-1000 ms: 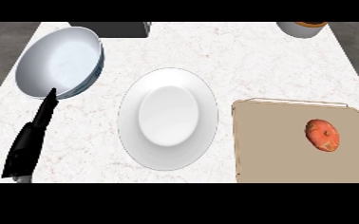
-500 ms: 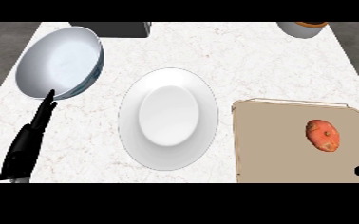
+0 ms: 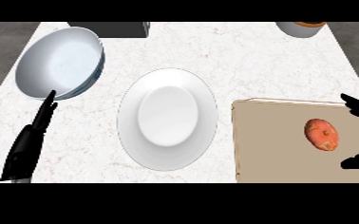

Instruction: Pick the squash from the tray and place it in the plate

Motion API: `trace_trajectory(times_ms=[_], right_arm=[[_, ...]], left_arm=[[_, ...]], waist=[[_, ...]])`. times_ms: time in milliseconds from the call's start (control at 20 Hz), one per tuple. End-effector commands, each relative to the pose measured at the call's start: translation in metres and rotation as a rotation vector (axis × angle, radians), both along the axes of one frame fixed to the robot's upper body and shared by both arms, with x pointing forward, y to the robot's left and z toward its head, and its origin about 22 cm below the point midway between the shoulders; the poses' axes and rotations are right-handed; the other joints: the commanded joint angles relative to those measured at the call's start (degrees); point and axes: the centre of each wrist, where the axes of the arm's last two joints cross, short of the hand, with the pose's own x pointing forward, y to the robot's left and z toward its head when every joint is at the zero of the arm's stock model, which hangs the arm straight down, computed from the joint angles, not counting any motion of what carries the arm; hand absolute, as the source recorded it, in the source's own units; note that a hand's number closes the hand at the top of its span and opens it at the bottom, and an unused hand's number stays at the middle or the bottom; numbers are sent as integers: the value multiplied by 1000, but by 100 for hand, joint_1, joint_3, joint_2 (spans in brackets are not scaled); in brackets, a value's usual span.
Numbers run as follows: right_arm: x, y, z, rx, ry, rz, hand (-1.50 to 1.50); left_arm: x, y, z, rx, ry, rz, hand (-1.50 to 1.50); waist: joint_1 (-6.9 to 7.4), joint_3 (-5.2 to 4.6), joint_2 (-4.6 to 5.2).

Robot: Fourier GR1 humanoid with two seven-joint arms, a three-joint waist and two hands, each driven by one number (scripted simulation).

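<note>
An orange squash lies on the tan tray at the right. The white plate sits in the middle of the counter, left of the tray, with nothing on it. Only two black tips of my right hand show at the right edge, one above and one below the squash, spread apart and not touching it. My left hand rests at the lower left with straight fingers pointing up toward the bowl, holding nothing.
A pale blue-white bowl stands at the upper left, just above my left hand. A dark box sits at the back edge, and a cup at the back right. The marble counter runs between them.
The tips of my right hand have come into view at the right edge beside the squash. The left hand has barely shifted; squash and plate have not moved.
</note>
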Motion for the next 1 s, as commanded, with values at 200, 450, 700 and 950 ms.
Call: trace_trajectory(times_ms=[200,450,700,950], right_arm=[[23,-1,-24,-5,50,10,-150],[12,6,-42,4,62,31,-150],[12,13,-45,-17,65,56,-150],[12,16,-68,72,-20,47,150]], left_arm=[[12,-3,19,4,19,17,0],[5,5,-3,-5,37,29,0],[7,9,-10,-7,28,25,0],[7,17,-7,-19,22,27,0]], waist=[[19,-16,23],[-18,-20,17],[-34,-22,15],[-22,-20,18]])
